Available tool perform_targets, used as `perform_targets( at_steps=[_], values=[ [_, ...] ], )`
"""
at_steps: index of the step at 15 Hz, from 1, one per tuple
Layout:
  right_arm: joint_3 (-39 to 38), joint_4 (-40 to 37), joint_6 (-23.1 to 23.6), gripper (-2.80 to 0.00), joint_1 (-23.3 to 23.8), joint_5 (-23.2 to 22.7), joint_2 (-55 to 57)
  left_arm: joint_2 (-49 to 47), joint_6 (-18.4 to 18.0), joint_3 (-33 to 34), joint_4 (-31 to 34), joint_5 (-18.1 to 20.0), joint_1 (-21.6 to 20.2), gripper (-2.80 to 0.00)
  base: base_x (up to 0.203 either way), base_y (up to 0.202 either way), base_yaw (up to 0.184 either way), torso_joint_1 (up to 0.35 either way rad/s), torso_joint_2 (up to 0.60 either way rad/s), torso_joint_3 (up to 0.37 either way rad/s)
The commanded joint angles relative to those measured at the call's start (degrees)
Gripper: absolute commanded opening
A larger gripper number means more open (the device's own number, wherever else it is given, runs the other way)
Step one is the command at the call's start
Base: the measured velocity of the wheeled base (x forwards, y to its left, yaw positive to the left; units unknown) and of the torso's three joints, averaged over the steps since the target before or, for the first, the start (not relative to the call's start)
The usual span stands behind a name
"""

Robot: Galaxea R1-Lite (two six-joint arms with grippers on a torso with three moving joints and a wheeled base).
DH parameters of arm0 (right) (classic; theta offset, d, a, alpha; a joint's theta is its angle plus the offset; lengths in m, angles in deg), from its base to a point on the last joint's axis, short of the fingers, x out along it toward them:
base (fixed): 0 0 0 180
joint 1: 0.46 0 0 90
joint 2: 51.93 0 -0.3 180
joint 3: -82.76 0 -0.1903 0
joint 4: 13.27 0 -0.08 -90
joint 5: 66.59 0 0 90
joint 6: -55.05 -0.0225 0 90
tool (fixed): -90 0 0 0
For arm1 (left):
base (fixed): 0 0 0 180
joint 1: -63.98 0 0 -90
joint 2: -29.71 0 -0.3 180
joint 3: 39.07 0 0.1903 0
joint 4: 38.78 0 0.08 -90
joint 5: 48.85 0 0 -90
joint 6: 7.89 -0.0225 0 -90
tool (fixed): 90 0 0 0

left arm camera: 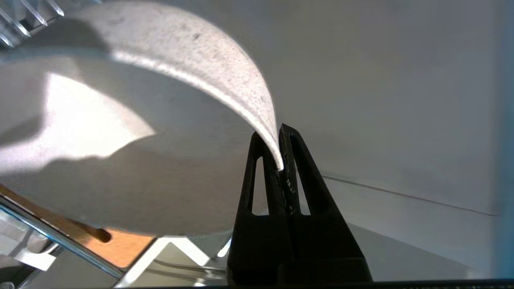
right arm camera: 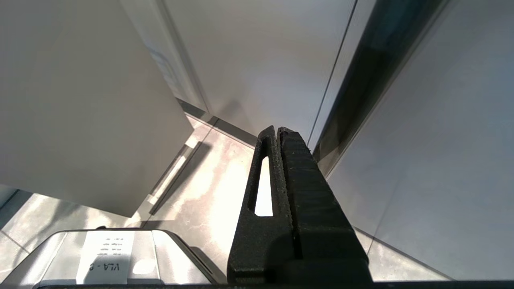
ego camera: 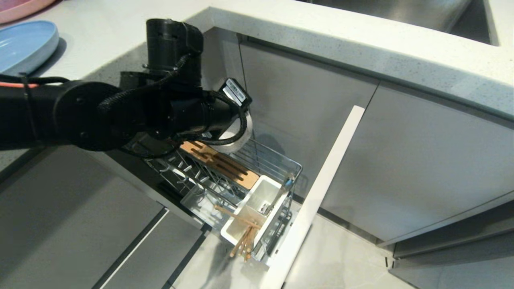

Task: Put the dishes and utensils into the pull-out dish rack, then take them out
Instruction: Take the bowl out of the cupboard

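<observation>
- Left gripper [left arm camera: 280, 160]: you see its two black fingers pressed together on the thin rim of the off-white bowl [left arm camera: 120, 132], at the rear end of the rack; in the head view your left arm reaches in from the left and hides most of that bowl [ego camera: 241, 138].
- Countertop [ego camera: 361, 52]: the pale speckled surface runs across the top of your head view, with grey cabinet fronts [ego camera: 421, 160] below it.
- Pull-out dish rack [ego camera: 257, 160]: the narrow chrome wire basket stands drawn out from the cabinets, its door front [ego camera: 317, 196] seen edge-on as a long pale strip at the outer end.
- Pale-blue plate [ego camera: 24, 44]: it lies on the countertop at your far left, well apart from the rack; a pink plate [ego camera: 20, 8] shows just beyond it at the corner.
- Bowl, detail: in the left wrist view it stands tilted on edge above the wooden strip [left arm camera: 120, 245] and the chrome wire.
- Wooden strip [ego camera: 221, 162]: the slotted tan piece lies along the rack between the bowl and the caddy.
- White caddy [ego camera: 257, 208]: it sits in the rack's outer end, just beside the door front.
- Chopsticks [ego camera: 241, 237]: the light-brown sticks lean in the caddy's nearer compartment, one lying across its rim.
- Spoons [ego camera: 265, 208]: you can make out a little silver metal in the farther compartment; the shapes are too small to tell apart.
- Right gripper [right arm camera: 278, 134]: fingers closed on nothing, it hangs low over the pale floor [right arm camera: 209, 188] beside the cabinets.
</observation>
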Motion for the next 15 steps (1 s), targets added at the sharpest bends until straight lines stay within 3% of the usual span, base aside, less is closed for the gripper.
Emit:
perform_targets(
  at_steps=[1,6,11,13,15],
  values=[
    [-0.1,0.1,0.0,-2.8,-0.1,0.0,-0.2,5.4,0.2,0.7,0.0,0.0,1.1,-2.8,0.0,0.0,0.0,0.0,0.0,0.0],
    [-0.1,0.0,0.0,-2.8,0.0,0.0,-0.2,18.3,-0.9,4.4,-0.1,0.6,6.2,-2.8,0.0,0.0,0.0,0.0,0.0,0.0],
    [-0.1,0.0,0.0,-2.8,-0.1,0.0,-0.2,33.8,-6.5,6.3,-0.2,2.6,7.9,-2.8,0.0,0.0,0.0,0.0,0.0,0.0],
    [-0.1,0.1,0.0,-2.8,0.0,0.0,-0.2,38.6,-9.2,6.3,-0.1,5.2,4.3,-2.8,0.0,0.0,0.0,0.0,0.0,0.0],
    [-0.1,0.0,0.0,-2.8,0.0,0.0,-0.2,42.7,-11.7,6.1,-0.3,10.5,-5.0,-2.8,0.0,0.0,0.0,0.0,0.0,0.0]
  ],
)
